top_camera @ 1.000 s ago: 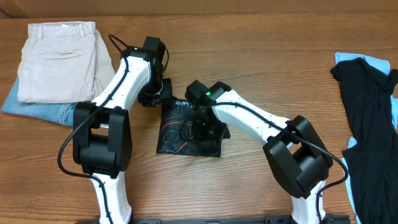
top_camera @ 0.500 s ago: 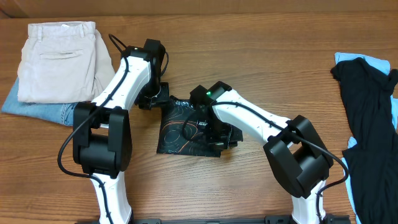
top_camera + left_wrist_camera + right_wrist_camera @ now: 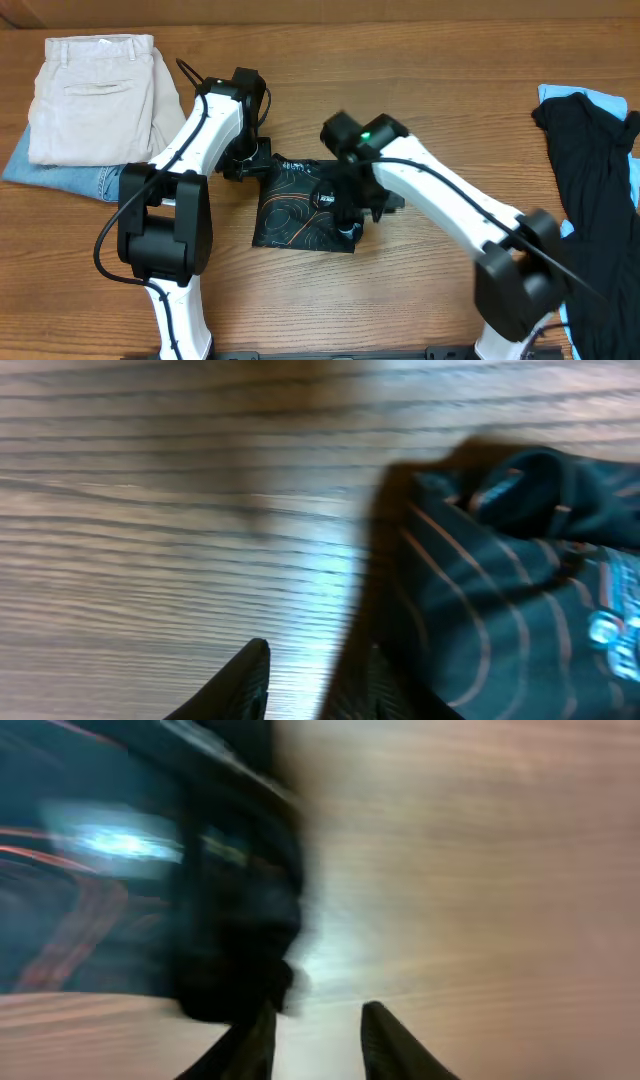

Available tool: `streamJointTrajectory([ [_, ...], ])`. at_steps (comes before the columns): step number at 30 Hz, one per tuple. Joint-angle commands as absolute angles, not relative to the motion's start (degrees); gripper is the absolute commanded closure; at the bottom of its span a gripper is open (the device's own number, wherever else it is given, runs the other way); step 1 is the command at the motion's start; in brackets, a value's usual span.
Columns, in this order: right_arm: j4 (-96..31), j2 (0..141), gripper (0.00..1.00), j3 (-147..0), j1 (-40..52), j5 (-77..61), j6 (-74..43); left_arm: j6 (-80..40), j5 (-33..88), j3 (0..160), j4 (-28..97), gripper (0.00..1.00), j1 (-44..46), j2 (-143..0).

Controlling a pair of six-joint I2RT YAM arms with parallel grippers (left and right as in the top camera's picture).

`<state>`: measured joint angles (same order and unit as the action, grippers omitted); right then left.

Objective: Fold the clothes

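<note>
Wooden bench (image 3: pixel 420 80) with a folded black T-shirt (image 3: pixel 295 205) lying near its centre.
At the shirt's upper-left corner the left end effector (image 3: pixel 312 682) has its fingers apart over bare wood; the right end effector (image 3: pixel 318 1038), blurred, is at the shirt's right edge, fingers also apart.

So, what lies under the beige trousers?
Blue denim jeans stick out below the beige trousers; the rest is covered, so nothing more shows.
</note>
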<state>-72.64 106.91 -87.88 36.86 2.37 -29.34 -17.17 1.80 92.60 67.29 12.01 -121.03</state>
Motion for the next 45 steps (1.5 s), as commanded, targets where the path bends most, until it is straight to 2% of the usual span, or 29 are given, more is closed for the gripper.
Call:
streamJointTrajectory([
  [1,-66.81,105.69,0.68,-89.41,36.99,-5.56,-18.50,-15.18,7.81,93.10,67.26,0.65,12.34,-121.23],
  [10,-56.73,111.31,0.73,-89.21,36.99,-12.32,-16.43,-15.22,10.50,93.67,67.75,0.63,12.34,-121.01],
  [17,-54.48,116.36,0.73,-89.21,36.88,-12.05,-14.94,-15.70,9.93,97.51,73.17,0.67,11.07,-120.95],
  [22,-53.58,118.69,0.73,-89.21,36.42,-7.94,-14.98,-15.68,11.40,101.89,76.29,0.65,11.07,-120.95],
  [28,-53.52,119.20,0.73,-89.21,34.20,-5.89,-15.09,-13.89,19.22,101.30,74.11,0.63,12.34,-120.99],
  [40,-55.31,119.20,0.73,-89.21,31.09,-5.80,-15.16,-13.91,19.03,94.67,67.09,0.61,16.60,-121.01],
  [45,-59.13,119.20,0.72,-89.21,30.74,-3.09,-15.18,-15.05,13.74,90.67,65.47,0.62,16.95,-121.01],
])
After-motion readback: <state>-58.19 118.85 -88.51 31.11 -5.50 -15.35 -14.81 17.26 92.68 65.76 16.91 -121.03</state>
